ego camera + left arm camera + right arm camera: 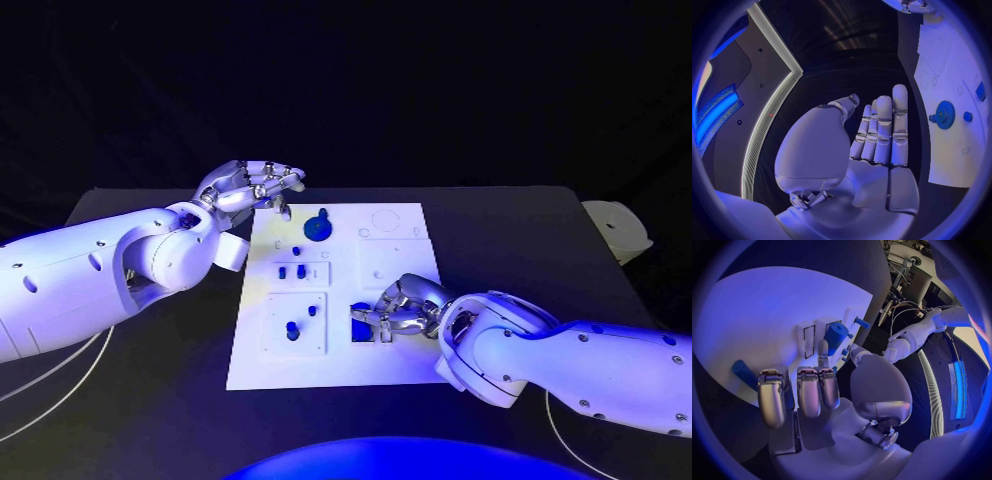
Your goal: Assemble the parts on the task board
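The white task board (339,350) lies in the middle of the black table. A blue gear (319,228) sits near its far edge and also shows in the left wrist view as the blue gear (945,114). Small blue pegs (293,272) and further blue parts (294,331) stand in the left-hand panels. My left hand (253,186) hovers over the board's far left corner, fingers (882,127) straight, holding nothing. My right hand (397,310) is over the board's right middle, beside a blue block (361,325). Its thumb tip reaches a blue cylinder (836,335); the cylinder lies between its thumb and index fingertips.
A blue peg (745,374) lies on the board beside my right hand's outer finger. A white object (620,228) sits at the table's right edge. Cables hang off the table's left side. Bare black tabletop (505,240) surrounds the board.
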